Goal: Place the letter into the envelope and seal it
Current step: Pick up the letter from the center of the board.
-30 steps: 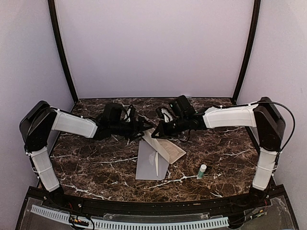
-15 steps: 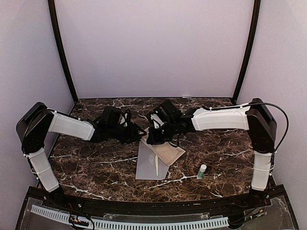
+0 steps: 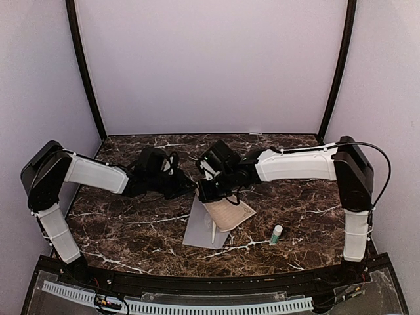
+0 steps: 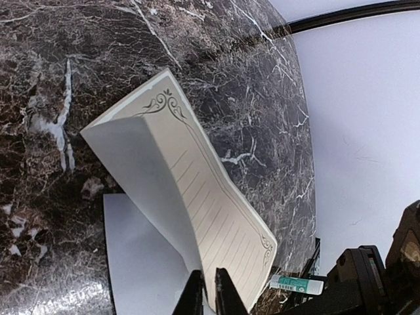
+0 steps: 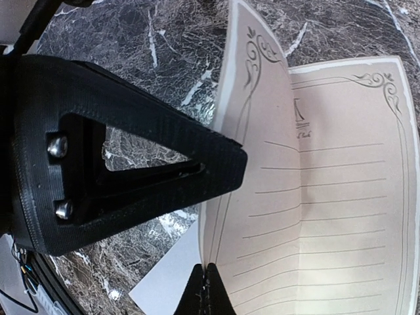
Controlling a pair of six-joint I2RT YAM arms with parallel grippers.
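The cream lined letter (image 3: 227, 212) is lifted off the table at its left end, bent into a fold, its right end resting by the grey envelope (image 3: 199, 228). My left gripper (image 3: 194, 188) is shut on one edge of the folded letter (image 4: 197, 197), the fingertips (image 4: 209, 296) pinching a paper layer. Just beside it, my right gripper (image 3: 204, 194) is shut on the letter (image 5: 328, 197) at its edge (image 5: 207, 289). The envelope (image 4: 141, 262) lies flat under the letter and shows as a pale corner (image 5: 167, 285) in the right wrist view.
A white and green glue stick (image 3: 277, 234) lies on the dark marble table (image 3: 125, 223) to the right of the envelope; it also shows in the left wrist view (image 4: 298, 283). The left gripper's black finger (image 5: 131, 164) fills the right wrist view's left side.
The right arm has carried the letter's end leftward, bending the sheet up into a fold. The left gripper has closed from wide open onto the letter's edge.
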